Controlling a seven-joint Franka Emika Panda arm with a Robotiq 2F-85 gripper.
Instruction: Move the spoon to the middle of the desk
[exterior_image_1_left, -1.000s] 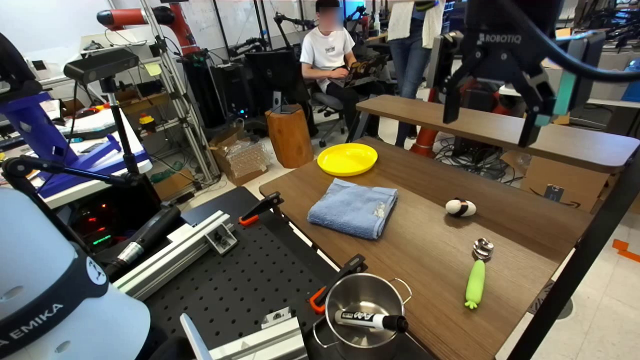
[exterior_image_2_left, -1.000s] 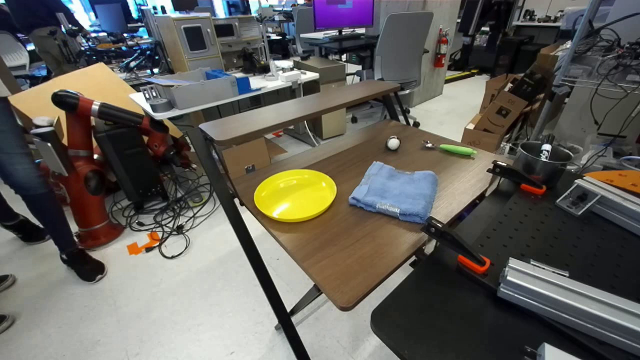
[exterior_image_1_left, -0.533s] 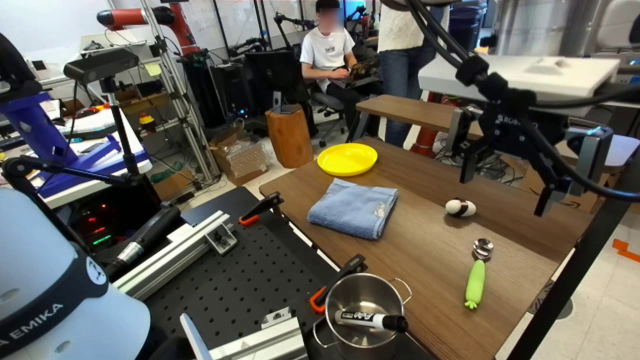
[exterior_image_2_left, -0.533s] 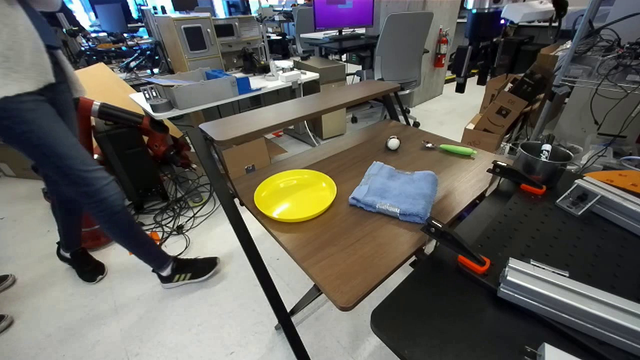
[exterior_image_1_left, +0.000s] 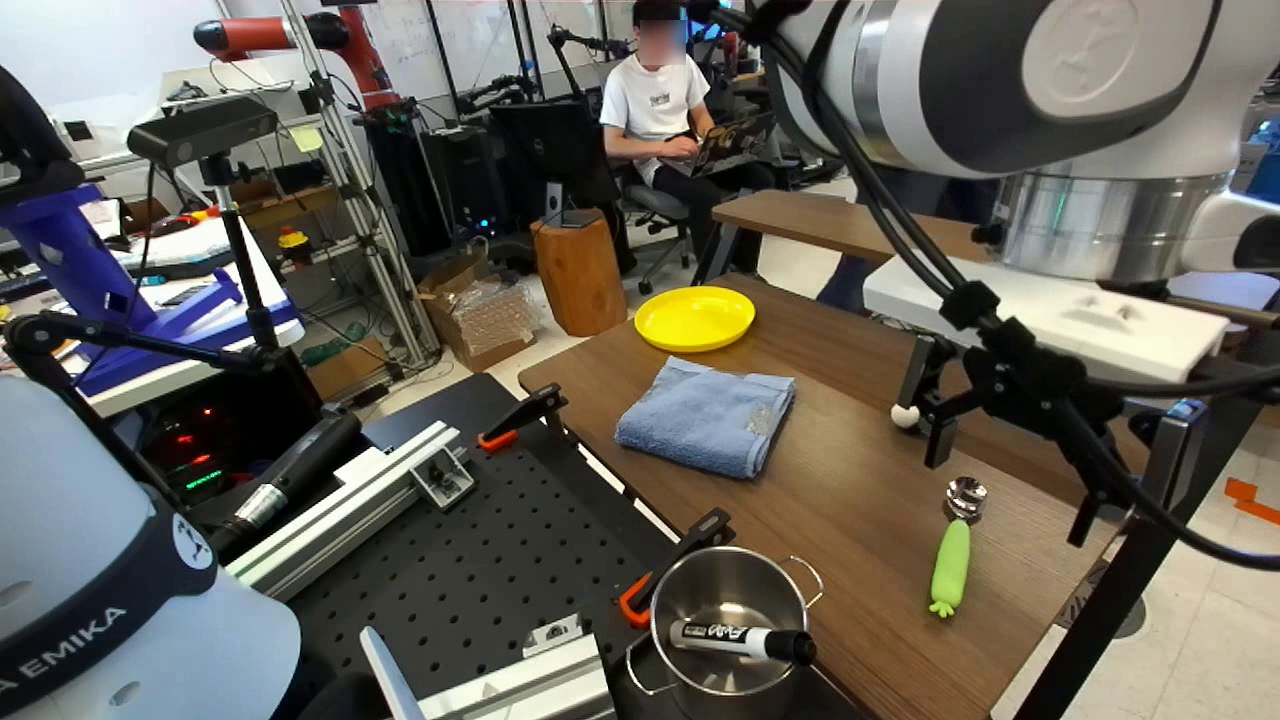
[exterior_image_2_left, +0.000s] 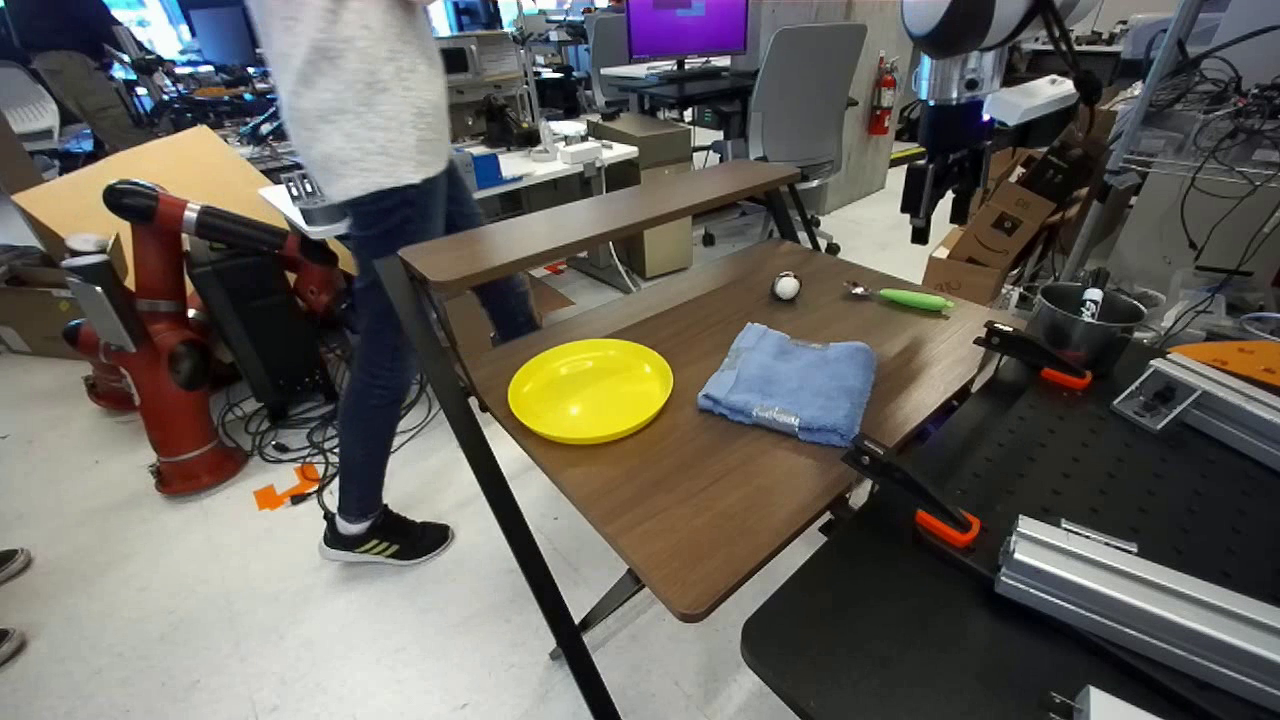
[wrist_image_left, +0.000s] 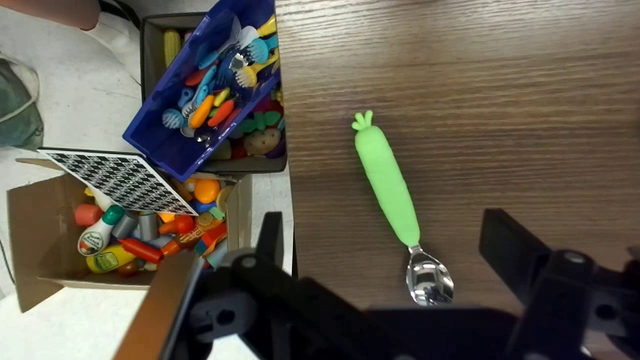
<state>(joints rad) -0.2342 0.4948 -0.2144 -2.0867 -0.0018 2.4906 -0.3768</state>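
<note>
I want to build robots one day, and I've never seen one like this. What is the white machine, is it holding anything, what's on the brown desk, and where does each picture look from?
The white machine is a robot arm. At its end is a gripper, a bit like a hand with two fingers.

Two pictures look at the desk from outside the arm, from different places. The wrist view looks down past the gripper.

On the desk lie a plate, a towel, a small white-and-dark lump and a spoon with a green handle.

The gripper holds nothing: its fingers are spread apart, and the spoon lies on the desk. The arm is meant to move it to the middle of the desk.
</note>
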